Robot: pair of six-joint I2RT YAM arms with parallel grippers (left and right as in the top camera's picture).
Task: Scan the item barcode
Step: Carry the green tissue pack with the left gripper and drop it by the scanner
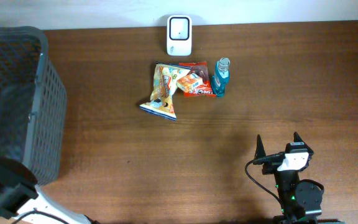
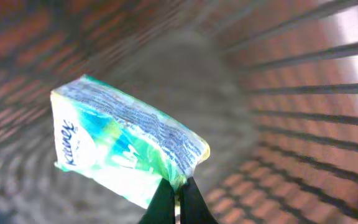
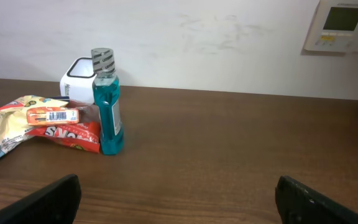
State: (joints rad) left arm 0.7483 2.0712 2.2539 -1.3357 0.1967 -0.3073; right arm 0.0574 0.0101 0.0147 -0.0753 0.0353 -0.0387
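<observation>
A green, blue and white tissue pack (image 2: 120, 146) hangs inside the dark mesh basket (image 2: 303, 112), and my left gripper (image 2: 178, 182) is shut on its lower right corner. The overhead view does not show this gripper; the basket (image 1: 42, 106) stands at the table's left edge. A white scanner (image 1: 179, 35) sits at the back middle, and the scanner (image 3: 76, 78) also shows behind the bottle in the right wrist view. My right gripper (image 1: 278, 144) stands open and holds nothing near the front right, well above the wood (image 3: 178, 186).
In front of the scanner lie a yellow snack bag (image 1: 163, 91), a red packet (image 1: 199, 87) with an orange box (image 3: 53, 115) on it, and an upright blue bottle (image 1: 221, 78). The left arm fills the front left corner.
</observation>
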